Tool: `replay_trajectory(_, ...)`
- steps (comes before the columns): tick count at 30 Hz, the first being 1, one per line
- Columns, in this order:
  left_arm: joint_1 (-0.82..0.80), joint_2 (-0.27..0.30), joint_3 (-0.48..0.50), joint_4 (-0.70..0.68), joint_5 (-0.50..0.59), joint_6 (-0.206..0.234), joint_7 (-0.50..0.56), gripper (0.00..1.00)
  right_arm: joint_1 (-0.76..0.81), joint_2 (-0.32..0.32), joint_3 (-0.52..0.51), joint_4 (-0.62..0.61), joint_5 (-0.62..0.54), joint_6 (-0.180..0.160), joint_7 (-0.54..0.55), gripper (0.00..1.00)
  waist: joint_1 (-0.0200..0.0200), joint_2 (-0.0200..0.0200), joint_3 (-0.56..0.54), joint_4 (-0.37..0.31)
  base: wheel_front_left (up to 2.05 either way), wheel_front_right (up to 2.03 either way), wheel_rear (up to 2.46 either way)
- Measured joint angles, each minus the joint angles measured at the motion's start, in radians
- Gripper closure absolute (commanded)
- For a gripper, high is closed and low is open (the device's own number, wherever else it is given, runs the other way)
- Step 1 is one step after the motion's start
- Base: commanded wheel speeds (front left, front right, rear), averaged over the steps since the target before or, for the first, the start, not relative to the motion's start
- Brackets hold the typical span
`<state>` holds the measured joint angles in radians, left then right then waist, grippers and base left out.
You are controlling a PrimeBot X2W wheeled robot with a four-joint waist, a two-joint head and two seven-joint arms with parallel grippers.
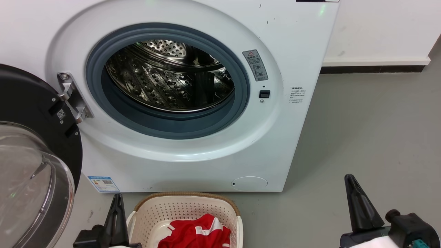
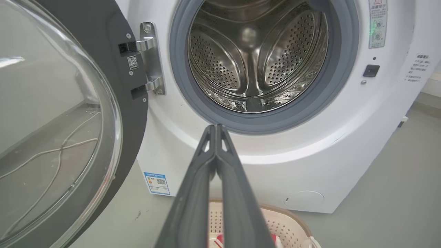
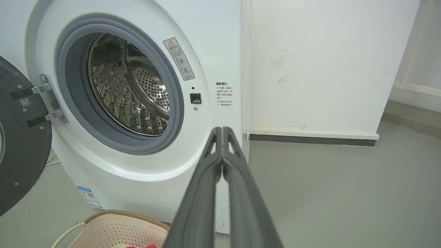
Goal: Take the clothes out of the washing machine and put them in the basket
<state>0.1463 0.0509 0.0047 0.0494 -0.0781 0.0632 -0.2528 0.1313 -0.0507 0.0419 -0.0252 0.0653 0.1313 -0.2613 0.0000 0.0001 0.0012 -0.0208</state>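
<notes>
Left tool (image 1: 117, 198), closed and empty, stands just beside the basket (image 1: 186, 195), where the clothes (image 1: 196, 234) lie, so the left arm is nearer; right tool (image 1: 348, 178), likewise closed, is well apart to the right. Drum (image 1: 165, 86) of the washing machine (image 1: 193, 165), ahead and above, looks empty.

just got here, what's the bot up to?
Laundry unloading, seemingly near done. The large white front-loading washing machine has its black-rimmed glass door open; what shows of its perforated steel drum looks empty. A red-and-white jersey-like garment lies in the cream plastic basket in front. The left gripper and right gripper are shut, holding nothing.
</notes>
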Motion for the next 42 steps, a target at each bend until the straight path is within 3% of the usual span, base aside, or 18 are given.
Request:
replay_trajectory(21, -0.054, 0.003, 0.015, 0.054, -0.417, -0.048, 0.089, 1.00, -0.045, -0.018, -0.008, 0.071, 0.438, 0.000, 0.075, 1.00, 0.0000, 0.0000, 0.000, 0.004, 0.00, 0.00, 0.00)
replay_trajectory(42, -0.108, 0.006, 0.034, 0.094, -0.741, -0.090, 0.162, 1.00, -0.096, -0.029, -0.027, 0.127, 0.774, 0.000, 0.140, 1.00, 0.0000, 0.0000, 0.001, 0.007, 0.00, 0.00, 0.00)
